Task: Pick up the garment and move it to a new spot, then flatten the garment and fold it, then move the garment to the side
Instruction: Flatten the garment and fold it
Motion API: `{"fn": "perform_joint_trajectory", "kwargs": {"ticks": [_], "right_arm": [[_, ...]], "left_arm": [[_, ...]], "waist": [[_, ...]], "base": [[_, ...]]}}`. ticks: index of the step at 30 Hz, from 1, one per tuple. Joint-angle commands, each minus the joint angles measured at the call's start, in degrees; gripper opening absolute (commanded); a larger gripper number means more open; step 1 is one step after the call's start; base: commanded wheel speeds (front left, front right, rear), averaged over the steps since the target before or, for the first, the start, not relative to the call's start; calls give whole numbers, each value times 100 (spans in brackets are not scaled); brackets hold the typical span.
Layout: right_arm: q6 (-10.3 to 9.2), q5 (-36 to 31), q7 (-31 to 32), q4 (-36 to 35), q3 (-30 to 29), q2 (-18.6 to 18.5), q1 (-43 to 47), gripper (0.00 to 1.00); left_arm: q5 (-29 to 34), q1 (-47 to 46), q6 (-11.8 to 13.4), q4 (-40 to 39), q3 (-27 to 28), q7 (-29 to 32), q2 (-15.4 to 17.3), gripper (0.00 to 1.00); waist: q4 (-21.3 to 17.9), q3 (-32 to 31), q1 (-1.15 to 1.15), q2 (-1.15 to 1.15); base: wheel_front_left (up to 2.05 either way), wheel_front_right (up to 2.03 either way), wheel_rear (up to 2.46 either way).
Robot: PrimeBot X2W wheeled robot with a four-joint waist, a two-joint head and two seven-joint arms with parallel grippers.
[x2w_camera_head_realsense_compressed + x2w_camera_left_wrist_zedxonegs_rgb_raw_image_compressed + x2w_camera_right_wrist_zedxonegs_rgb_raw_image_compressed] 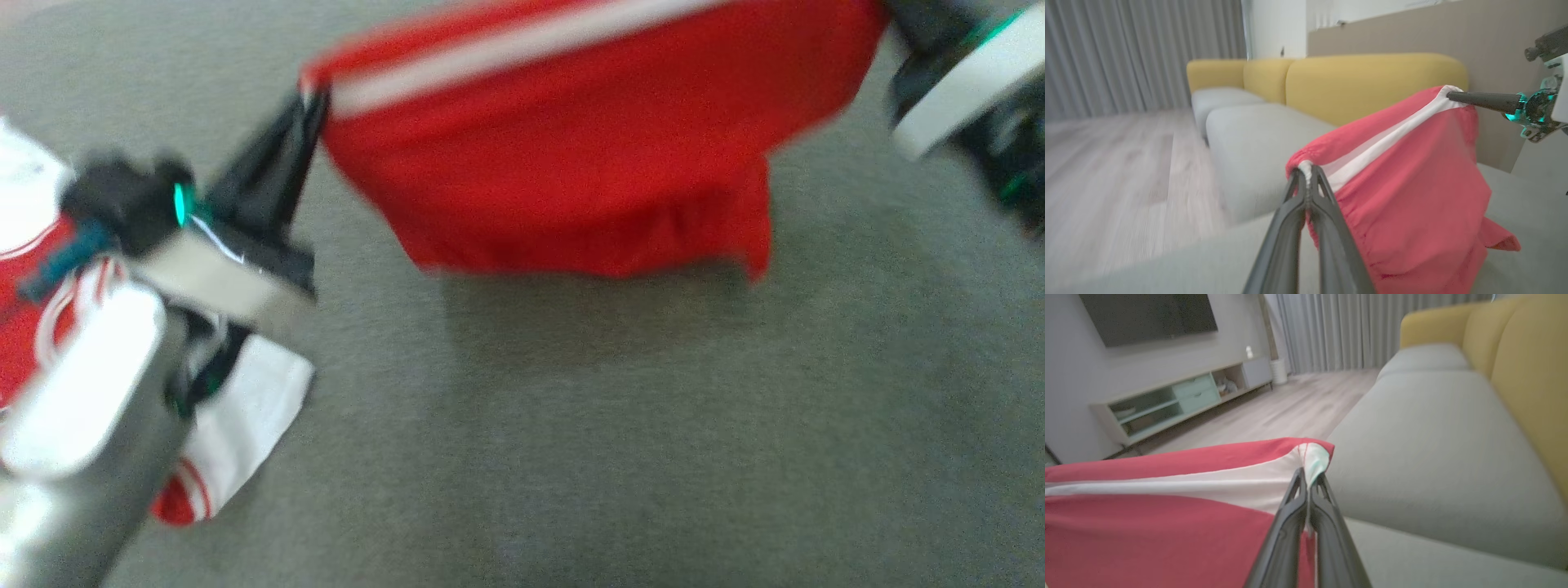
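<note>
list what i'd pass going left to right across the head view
white and red cloth → left hand, pinching one top corner → red garment, hanging stretched between the hands → right hand, pinching the other top corner

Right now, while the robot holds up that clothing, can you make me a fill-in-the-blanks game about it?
1. The garment is mostly ____ cloth.
2. The left gripper and the right gripper each pinch one end of its ____ band.
3. The sofa's back cushions are ____.
Missing words: red; white; yellow.
</note>
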Motion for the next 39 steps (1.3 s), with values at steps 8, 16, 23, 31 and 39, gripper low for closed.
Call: {"fn": "perform_joint_trajectory", "kwargs": {"ticks": [8, 16, 23, 31, 39], "right_arm": [[-5, -512, -550, 367, -1051, -643, -1406, 0], [-5, -1149, -562, -157, -2284, -507, -536, 0], [-5, -1516, -562, -921, -2788, -397, 1482, 0], [-5, -2320, -563, -1798, -4374, -267, 4227, 0], [-5, -2817, -536, -3090, -5635, 226, 6341, 0]], "left_arm": [[834, -2663, 31, -49, 280, -107, -166, 0], [1045, -2715, -28, 787, -85, -788, -456, 0], [913, -948, 59, 920, -396, -1098, -625, 0], [1045, 934, 478, 434, -272, -1132, -932, 0], [1075, 2175, 551, -250, -289, -1131, -824, 0]], "waist": [[-844, 412, 0, 0], [-1263, 640, 0, 0], [-1211, 596, 0, 0], [-984, 267, 0, 0], [-993, 27, 0, 0]], "base": [[0, 0, 0], [0, 0, 0], [0, 0, 0], [0, 0, 0], [0, 0, 0]]}}
